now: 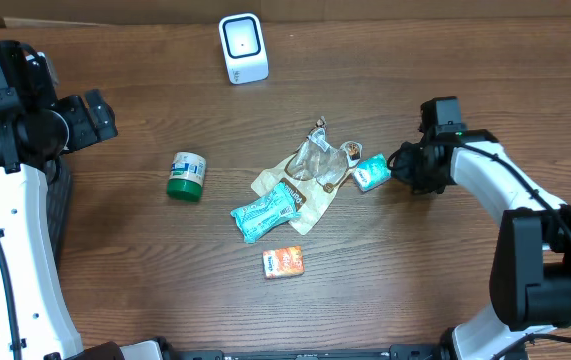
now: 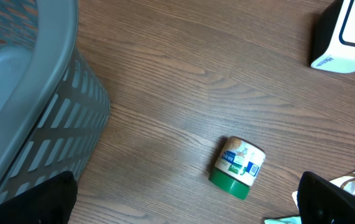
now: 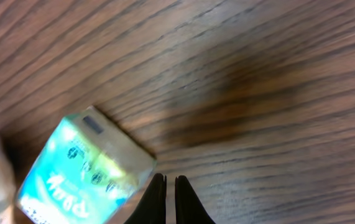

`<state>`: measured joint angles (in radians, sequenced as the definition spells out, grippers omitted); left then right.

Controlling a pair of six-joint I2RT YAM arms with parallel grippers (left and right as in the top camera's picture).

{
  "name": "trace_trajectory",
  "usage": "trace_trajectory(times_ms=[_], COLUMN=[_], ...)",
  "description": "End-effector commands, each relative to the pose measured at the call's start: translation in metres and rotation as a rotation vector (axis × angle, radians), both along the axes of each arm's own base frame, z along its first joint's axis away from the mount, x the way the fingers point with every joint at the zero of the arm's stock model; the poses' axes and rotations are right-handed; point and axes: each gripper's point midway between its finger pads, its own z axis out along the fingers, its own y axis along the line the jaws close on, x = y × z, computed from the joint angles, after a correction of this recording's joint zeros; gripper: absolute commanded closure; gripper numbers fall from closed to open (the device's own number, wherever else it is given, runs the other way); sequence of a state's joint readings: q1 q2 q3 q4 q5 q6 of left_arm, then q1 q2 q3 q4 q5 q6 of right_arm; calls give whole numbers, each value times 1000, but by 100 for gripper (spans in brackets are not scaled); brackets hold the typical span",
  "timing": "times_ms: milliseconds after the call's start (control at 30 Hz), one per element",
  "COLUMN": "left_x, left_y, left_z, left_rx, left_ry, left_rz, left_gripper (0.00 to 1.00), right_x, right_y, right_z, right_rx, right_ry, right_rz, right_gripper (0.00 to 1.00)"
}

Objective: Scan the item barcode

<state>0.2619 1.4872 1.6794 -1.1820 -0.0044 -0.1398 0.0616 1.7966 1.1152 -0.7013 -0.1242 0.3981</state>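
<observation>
A small teal and white box (image 1: 370,172) lies on the wooden table, at the right edge of a pile of items. In the right wrist view the box (image 3: 84,168) is blurred and sits just left of my right gripper (image 3: 170,178), which is shut with nothing between its fingers. Overhead, that gripper (image 1: 397,166) is right beside the box. The white barcode scanner (image 1: 242,47) stands at the back of the table, also seen in the left wrist view (image 2: 345,34). My left gripper (image 1: 90,118) hangs wide open at the far left, holding nothing (image 2: 186,194).
A green-lidded jar (image 1: 186,175) lies on its side left of the pile (image 2: 238,168). The pile holds a teal packet (image 1: 265,210) and a clear bag on a beige pouch (image 1: 315,165). An orange box (image 1: 283,262) lies nearer the front. A grey basket (image 2: 28,93) stands at the left.
</observation>
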Motion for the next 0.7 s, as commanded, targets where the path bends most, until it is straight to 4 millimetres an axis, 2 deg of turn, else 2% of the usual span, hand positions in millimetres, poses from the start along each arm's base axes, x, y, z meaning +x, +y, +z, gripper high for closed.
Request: trace_trajectory(times_ms=[0,100,200,333,500,667], left_x=[-2,-2,-2,-2,-2,-2], left_y=[1,1,1,1,1,1], left_z=[5,5,5,5,5,5], left_rx=[11,11,11,11,11,11], left_ry=[-15,-15,-15,-15,-15,-15], left_rz=[0,0,0,0,0,0], left_gripper=[0,0,0,0,0,1], right_x=[25,34,43,52,53,52], right_y=[33,54,69,72,74,76], right_z=[33,46,50,37,18,11], right_rx=[143,207,239,193,169,155], right_ry=[-93,-132,-154,-142,-102,-92], right_rz=[106,131,72,-88,-224,-246], right_gripper=[95,95,96,96,96,96])
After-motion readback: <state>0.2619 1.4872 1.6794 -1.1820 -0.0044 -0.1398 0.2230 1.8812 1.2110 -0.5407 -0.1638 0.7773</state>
